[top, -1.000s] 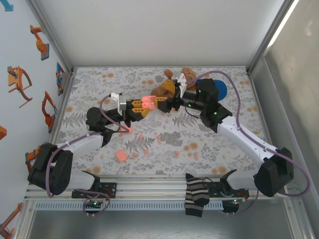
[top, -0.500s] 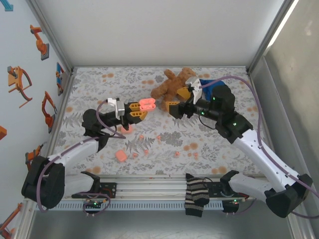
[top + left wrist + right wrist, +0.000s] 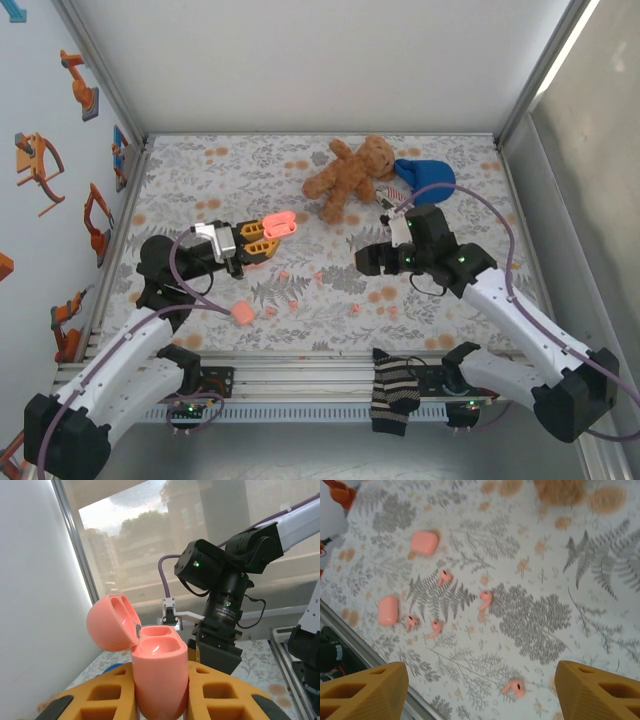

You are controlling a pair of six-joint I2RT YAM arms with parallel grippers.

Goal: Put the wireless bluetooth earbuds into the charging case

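Glossy pink charging case (image 3: 157, 662), lid open (two rounded wells), clamped in the left gripper (image 3: 160, 700). Over tiny earbuds (image 3: 485, 599), the right gripper (image 3: 480, 690) gapes.

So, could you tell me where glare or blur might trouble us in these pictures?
Left wrist view: bright window backlight, a glare spot in the open charging case. Right wrist view: the earbuds look soft, slightly blurred. Top view: a bright strip at upper right, even light on the table.

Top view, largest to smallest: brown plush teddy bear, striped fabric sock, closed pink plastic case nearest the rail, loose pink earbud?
brown plush teddy bear
striped fabric sock
closed pink plastic case
loose pink earbud
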